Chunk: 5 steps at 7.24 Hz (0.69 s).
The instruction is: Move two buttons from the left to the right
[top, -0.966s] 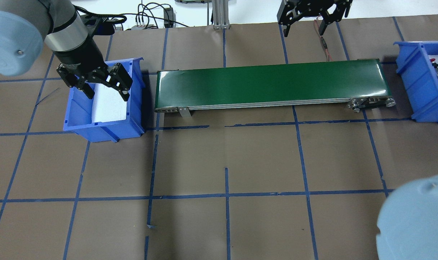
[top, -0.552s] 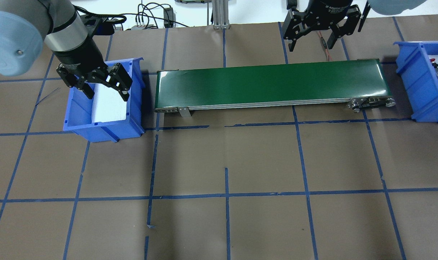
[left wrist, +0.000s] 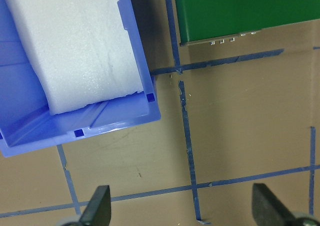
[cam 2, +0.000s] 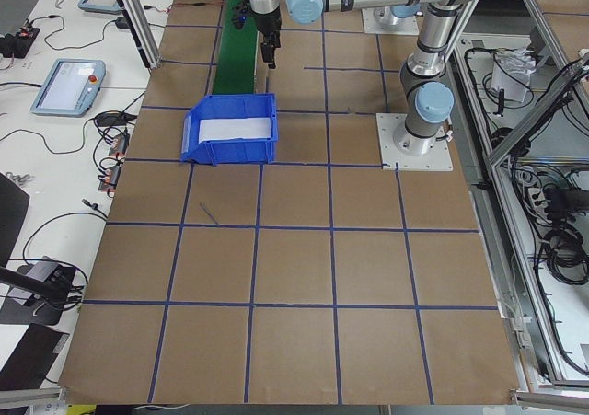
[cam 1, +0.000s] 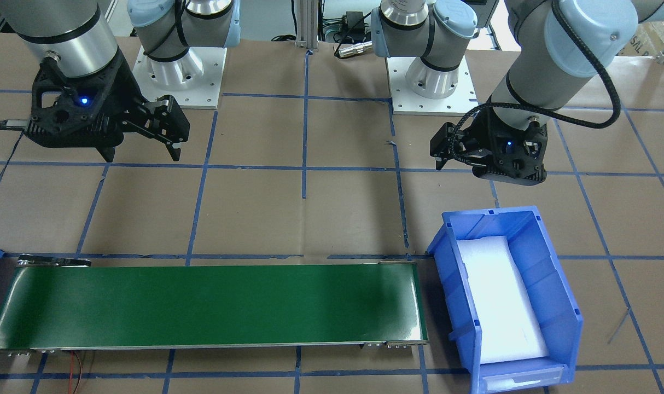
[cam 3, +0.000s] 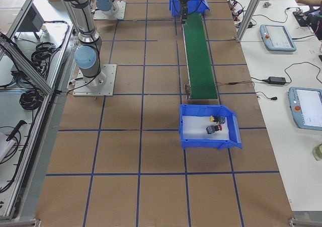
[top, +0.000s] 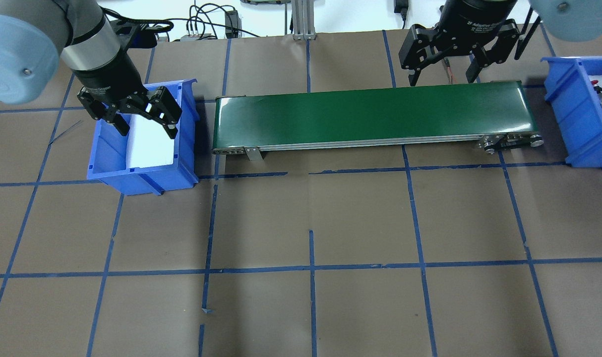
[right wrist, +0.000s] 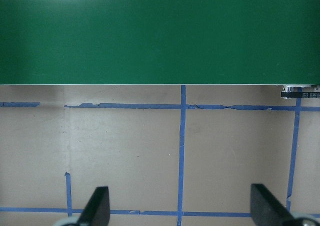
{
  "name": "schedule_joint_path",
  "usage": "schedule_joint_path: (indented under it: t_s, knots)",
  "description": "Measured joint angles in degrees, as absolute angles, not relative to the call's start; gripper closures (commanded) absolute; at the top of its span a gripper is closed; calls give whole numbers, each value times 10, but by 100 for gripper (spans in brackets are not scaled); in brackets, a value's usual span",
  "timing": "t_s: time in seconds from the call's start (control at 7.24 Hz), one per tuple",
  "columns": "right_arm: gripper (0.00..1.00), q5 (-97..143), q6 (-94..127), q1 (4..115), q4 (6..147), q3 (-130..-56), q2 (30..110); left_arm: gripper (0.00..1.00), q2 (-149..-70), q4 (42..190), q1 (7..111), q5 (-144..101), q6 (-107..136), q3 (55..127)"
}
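Brown-paper table [top: 311,223] with a blue tape grid, green belt [top: 370,111] running across the far side, one blue bin at each end.

Left bin [top: 142,181] held only white foam [top: 150,146]; no button seen in it from any view. Right bin [cam 3: 209,144] held the yellow button [cam 3: 217,119] and the red button [cam 3: 213,129], side by side on its foam, close but apparently not touching. Both looked to be lying on their sides; long axes too small to call.

Left gripper [top: 147,130] hovered over the table beside the left bin's near right corner, fingers [left wrist: 97,208] spread wide, nothing between them. Right gripper [top: 442,75] hung just off the belt's near edge, toward its right end, fingers [right wrist: 97,208] also spread wide and empty; its wrist view showed bare belt and table only.

Key relation: both buttons lay off to the robot's right of the right gripper, past the belt's right end, well apart from it. Right arm was clearly the nearer one; the left arm was a full belt length away.

Judgement: with both buttons in the right bin and the left bin bare, the transport looked finished. No grasp seemed called for; likely only retreat left.
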<state>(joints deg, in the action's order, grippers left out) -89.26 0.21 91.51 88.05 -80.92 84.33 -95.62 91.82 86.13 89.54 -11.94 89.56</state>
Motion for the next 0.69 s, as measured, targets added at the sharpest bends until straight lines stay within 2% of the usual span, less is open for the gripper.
schedule_joint_path:
  t_s: [0.69]
  knots:
    - [0,-906,9,914,870,-810,844,0,-956,918,861,896,-119,896]
